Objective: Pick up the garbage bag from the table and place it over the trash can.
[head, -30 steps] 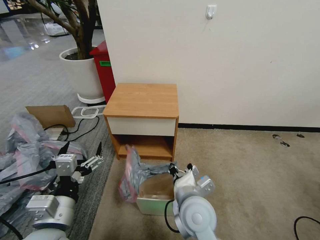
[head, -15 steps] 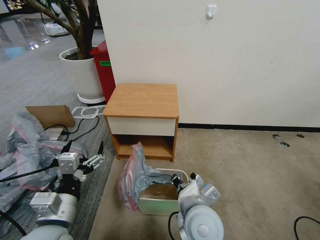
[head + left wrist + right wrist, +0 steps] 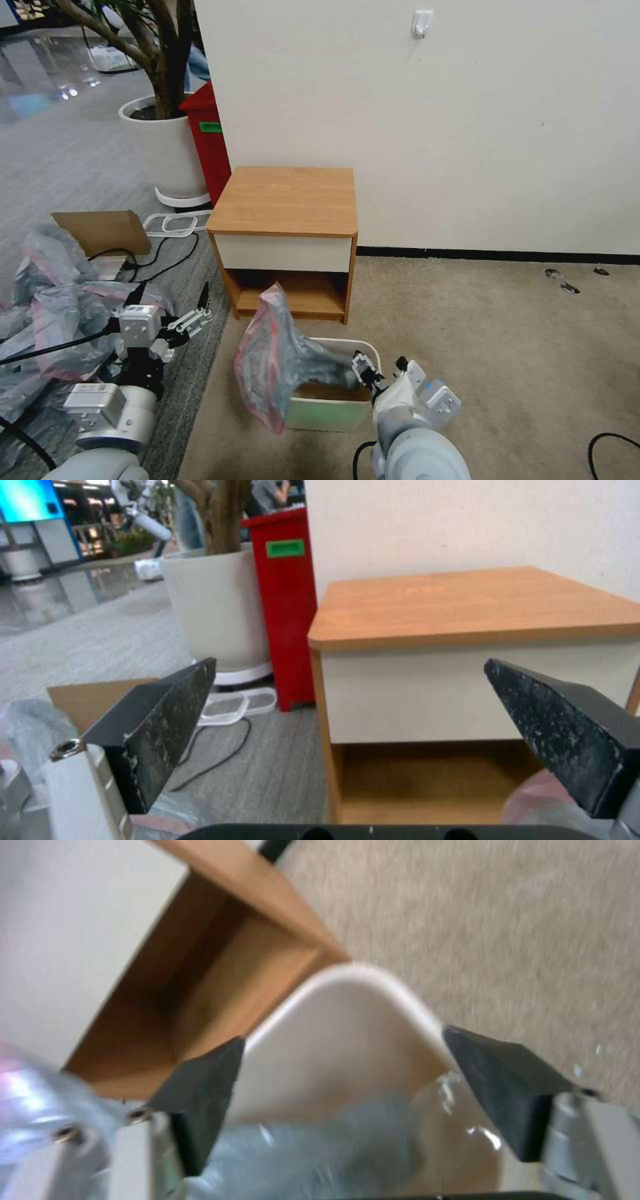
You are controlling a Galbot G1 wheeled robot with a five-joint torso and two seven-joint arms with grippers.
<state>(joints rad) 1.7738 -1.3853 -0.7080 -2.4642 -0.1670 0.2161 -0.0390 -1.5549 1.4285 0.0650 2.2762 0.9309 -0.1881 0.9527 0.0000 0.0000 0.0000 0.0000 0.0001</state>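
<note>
Right gripper (image 3: 381, 369) is low over the trash can (image 3: 330, 412), at the can's right-hand side near its rim, fingers spread apart in the right wrist view (image 3: 347, 1080) with nothing clamped between the tips. The garbage bag (image 3: 277, 357) is partly in the can: a grey twisted section runs from just beside the right gripper across the can's opening, and the bulk of it, with the pink-red rim band, stands up and spills over the can's left edge toward the carpet (image 3: 500, 347). In the right wrist view the bag's grey film (image 3: 320, 1150) lies inside the cream wall of the can (image 3: 347, 1015), below the open fingers; can't tell whether the film still touches the finger pads. The can sits on the carpet directly in front of the table (image 3: 287, 200), near its open lower shelf; tabletop is bare wood. Left gripper (image 3: 170, 293) is parked at the left, above the grey floor, fingers wide open, holding nothing; its wrist view looks between the two black fingers (image 3: 167, 715) at the table's drawer front (image 3: 467, 695). A heap of similar bags (image 3: 47, 300) lies on the floor left of that arm, well apart from the can. Red bin (image 3: 208, 137) and a white planter (image 3: 163, 150) stand behind the table on its left, against the wall.
</note>
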